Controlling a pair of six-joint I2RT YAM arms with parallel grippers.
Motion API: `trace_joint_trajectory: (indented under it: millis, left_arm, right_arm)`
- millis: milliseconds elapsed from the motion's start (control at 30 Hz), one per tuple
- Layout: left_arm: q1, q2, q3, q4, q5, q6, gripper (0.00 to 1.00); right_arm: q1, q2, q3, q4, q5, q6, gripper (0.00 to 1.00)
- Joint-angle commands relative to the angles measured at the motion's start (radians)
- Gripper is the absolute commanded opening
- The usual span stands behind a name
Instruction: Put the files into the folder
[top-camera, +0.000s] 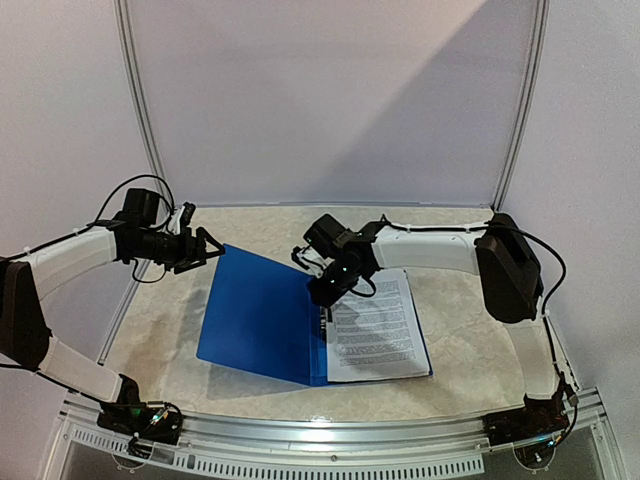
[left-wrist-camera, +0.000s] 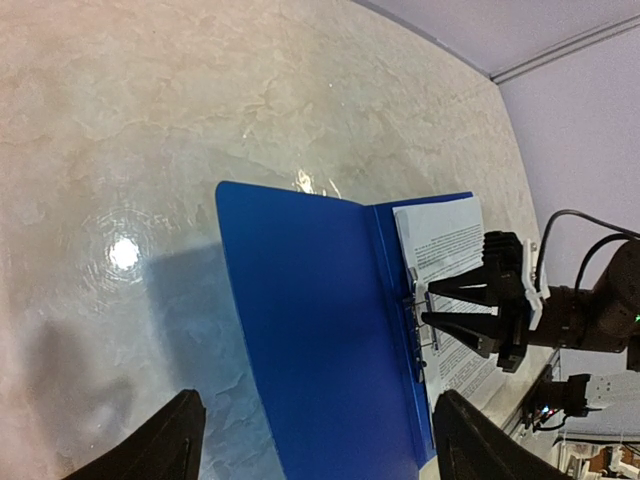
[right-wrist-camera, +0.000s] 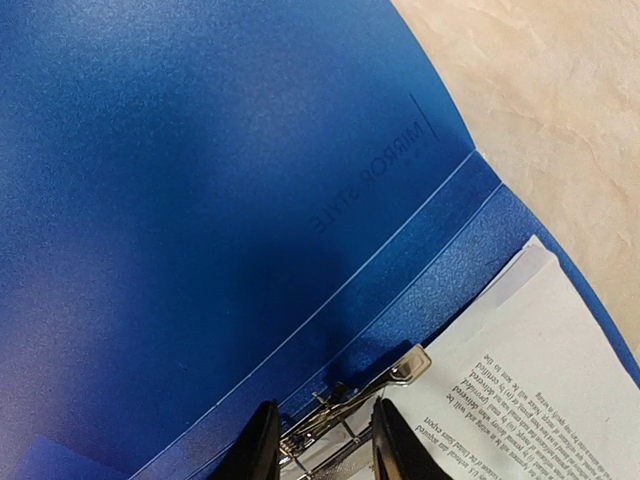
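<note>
The dark-blue folder (top-camera: 260, 310) lies open on the table, its cover spread to the left. The files (top-camera: 378, 325), white printed sheets, lie stacked on its right half. My right gripper (top-camera: 325, 295) hangs over the spine. In the right wrist view its jaws (right-wrist-camera: 322, 440) stand partly open on either side of the metal clip (right-wrist-camera: 385, 378), whose lever tip rests on the top sheet (right-wrist-camera: 530, 380). My left gripper (top-camera: 205, 248) is wide open and empty, held above the table at the cover's far left corner. Its view shows the folder (left-wrist-camera: 310, 310) and files (left-wrist-camera: 440, 235).
The marble-patterned tabletop (top-camera: 470, 330) is ringed by white walls with metal frame posts (top-camera: 520, 110). A metal rail (top-camera: 320, 440) runs along the near edge between the arm bases. Faint print shows through the cover (right-wrist-camera: 370, 175).
</note>
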Motion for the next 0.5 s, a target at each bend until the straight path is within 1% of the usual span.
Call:
trace_joint_trajectory:
  millis: [0,133,200,300,467]
  left_arm:
    - [-0.003,0.008,-0.005,0.019,0.006,0.009,0.80]
    - [-0.003,0.007,-0.005,0.021,0.005,0.009,0.80]
    - [-0.002,0.007,-0.005,0.020,0.007,0.008,0.80]
    - [-0.001,0.006,-0.004,0.020,0.008,0.010,0.80]
    - [-0.002,0.010,-0.005,0.020,0.009,0.008,0.80]
  right_arm:
    - [-0.007,0.027,0.014,-0.026,0.013,0.004,0.40]
    - [-0.018,0.032,0.037,-0.012,-0.060,0.015,0.54]
    - [-0.019,0.032,0.048,-0.001,-0.087,0.011,0.59]
    - [-0.021,0.042,0.062,0.005,-0.113,-0.004,0.61]
    - [-0.036,0.101,0.116,-0.031,-0.117,0.011,0.61]
